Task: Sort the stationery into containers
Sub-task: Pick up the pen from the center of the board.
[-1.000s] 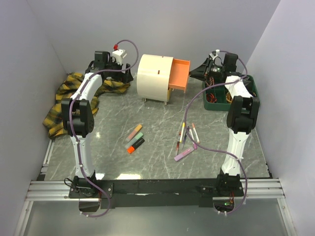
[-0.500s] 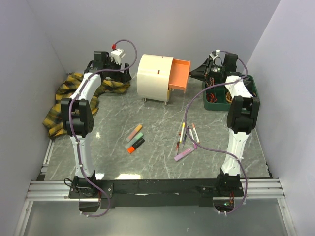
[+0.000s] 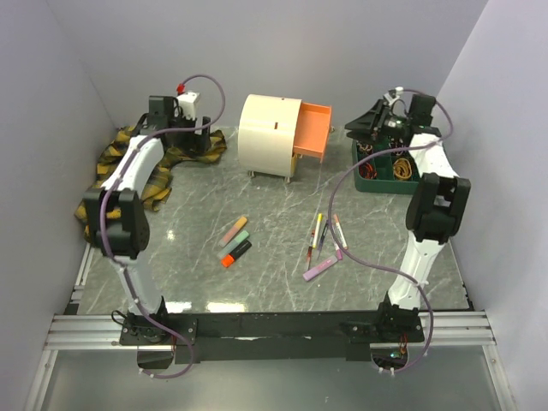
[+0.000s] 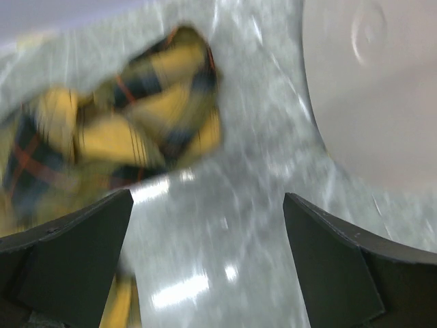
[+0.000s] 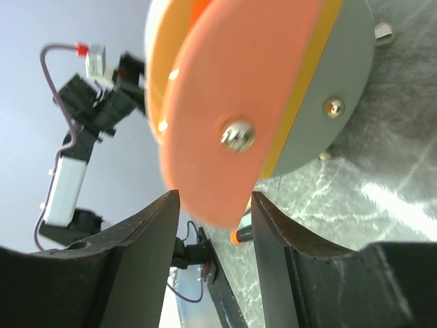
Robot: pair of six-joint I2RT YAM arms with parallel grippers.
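Three stubby highlighters (image 3: pixel 235 241) lie side by side mid-table. Several thin pens (image 3: pixel 324 233) and a pink highlighter (image 3: pixel 318 271) lie to their right. The cream cabinet (image 3: pixel 267 135) stands at the back with its orange drawer (image 3: pixel 312 130) pulled out. The dark green tray (image 3: pixel 392 169) sits at the back right. My right gripper (image 3: pixel 358 127) (image 5: pixel 214 198) is open just right of the drawer, facing its knobbed front (image 5: pixel 237 134) and holding nothing. My left gripper (image 3: pixel 204 141) (image 4: pixel 208 198) is wide open and empty, low over the table between cloth and cabinet.
A yellow-black plaid cloth (image 3: pixel 128 167) (image 4: pixel 130 116) is bunched at the back left. Side walls close in on both sides. An orange-tipped highlighter (image 5: pixel 240 236) shows beyond the right fingers. The tray holds coiled bands (image 3: pixel 402 169).
The right gripper has widened and drawn back to the right from the drawer. The left arm has swung left toward the cloth.
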